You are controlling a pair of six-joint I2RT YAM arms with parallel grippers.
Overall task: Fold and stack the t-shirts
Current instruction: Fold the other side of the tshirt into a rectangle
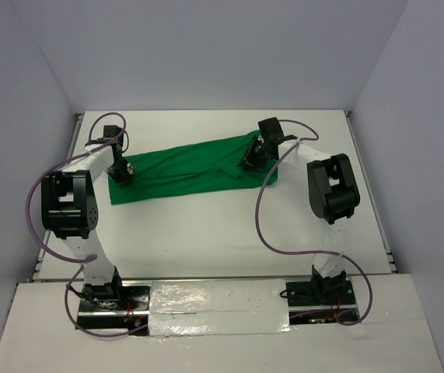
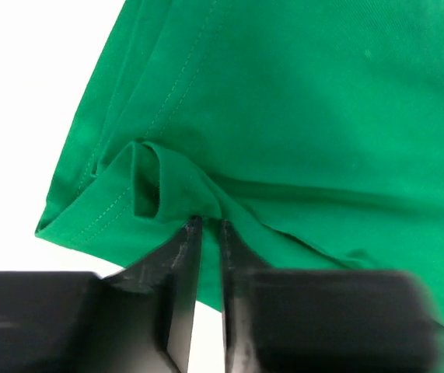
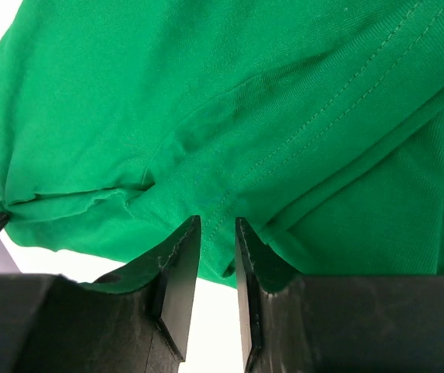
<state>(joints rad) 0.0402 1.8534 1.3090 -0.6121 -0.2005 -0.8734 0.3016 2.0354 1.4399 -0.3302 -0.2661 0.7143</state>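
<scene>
The bright green t-shirt (image 1: 183, 167) lies in a long, flattened band across the middle of the white table (image 1: 206, 233). My left gripper (image 1: 120, 172) is down at its left end. In the left wrist view the left gripper (image 2: 209, 224) has its jaws drawn close, pinching a bunched fold of the t-shirt (image 2: 299, 101) near a stitched hem. My right gripper (image 1: 250, 162) sits on the right end. In the right wrist view the right gripper (image 3: 217, 221) has its jaws narrowed onto the t-shirt (image 3: 206, 93), with the hemmed edge running between them.
White walls enclose the table on three sides. Purple cables (image 1: 264, 221) loop from both arms over the near half of the table. A foil-taped strip (image 1: 218, 307) runs between the arm bases at the front edge.
</scene>
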